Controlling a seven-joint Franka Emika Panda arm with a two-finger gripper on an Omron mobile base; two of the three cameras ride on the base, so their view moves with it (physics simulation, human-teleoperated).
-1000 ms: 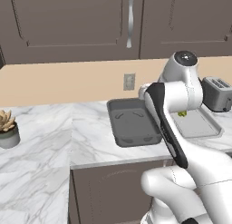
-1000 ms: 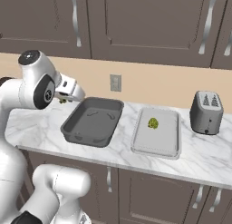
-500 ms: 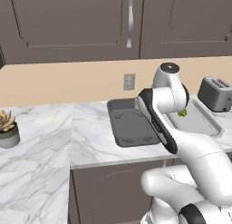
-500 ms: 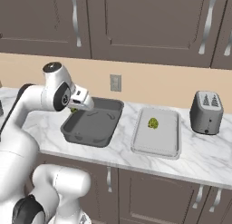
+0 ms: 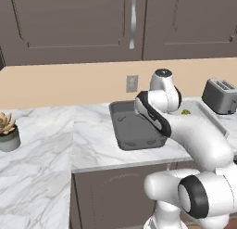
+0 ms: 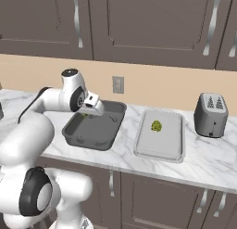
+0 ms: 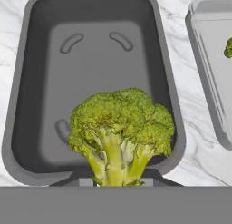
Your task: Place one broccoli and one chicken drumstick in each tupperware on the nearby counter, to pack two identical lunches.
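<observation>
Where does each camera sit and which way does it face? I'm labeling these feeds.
Left base view: behind the arm's left, facing the marble counter; white arm rises lower right.
Right base view: behind its right, facing the same counter; arm at left, gripper over the dark tupperware.
Hand view: on the hand, looking down past the held broccoli into the dark tupperware.
Shared: dark tupperware, pale tupperware holding a second broccoli; base views share the toaster.

- I see the dark grey tupperware [image 7: 95, 60] open below, its floor bare, with walls all round.
- The held broccoli [image 7: 121, 130] hangs over its near rim, blocking my view of that edge.
- The pale grey tupperware [image 6: 159, 135] lies just beside it, a second broccoli [image 6: 156, 126] inside.
- The toaster [image 6: 211, 115] stands off to the right, just past the pale tupperware.
</observation>
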